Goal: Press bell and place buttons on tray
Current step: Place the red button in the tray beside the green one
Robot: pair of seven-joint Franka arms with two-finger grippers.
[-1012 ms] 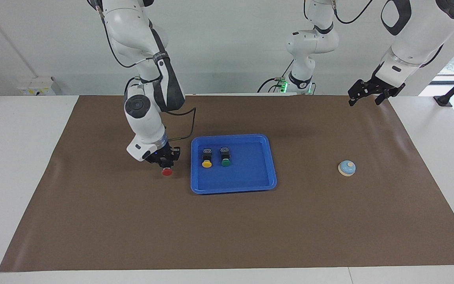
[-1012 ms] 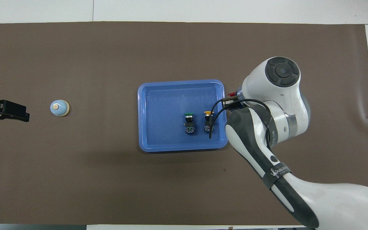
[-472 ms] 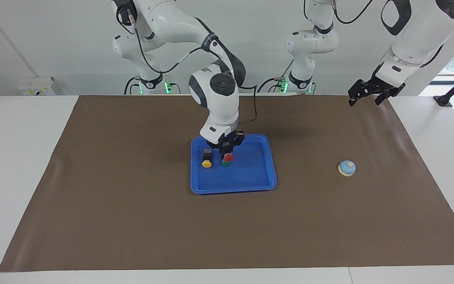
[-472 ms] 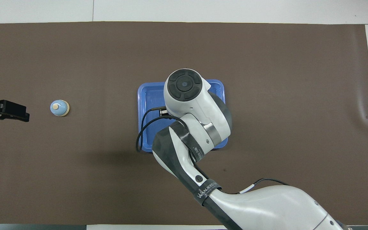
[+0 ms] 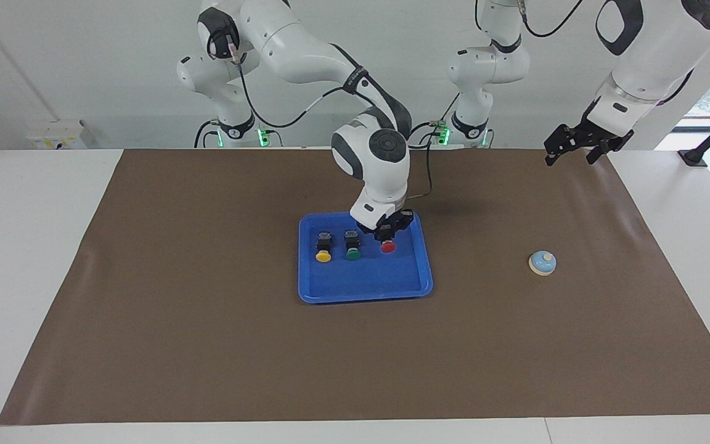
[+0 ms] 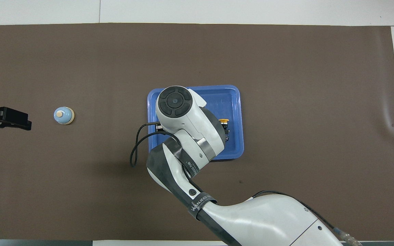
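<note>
The blue tray (image 5: 364, 296) lies mid-table; it also shows in the overhead view (image 6: 233, 92). The yellow button (image 5: 323, 253) and the green button (image 5: 353, 251) lie side by side in it. My right gripper (image 5: 386, 234) is low over the tray, shut on the red button (image 5: 387, 246), beside the green one toward the left arm's end. I cannot tell if the red button touches the tray floor. In the overhead view my right arm hides the gripper, the red and the green buttons; the yellow button (image 6: 223, 121) shows. The bell (image 5: 542, 263) (image 6: 63, 115) stands toward the left arm's end.
A brown mat (image 5: 207, 345) covers the table. My left gripper (image 5: 571, 153) waits raised over the mat's edge near the left arm's end, apart from the bell; it also shows in the overhead view (image 6: 19, 119). A black cable (image 6: 135, 153) hangs from my right wrist.
My right gripper has carried the red button from the mat beside the tray, across the yellow and green buttons, and lowered it beside the green one. The left arm has not moved.
</note>
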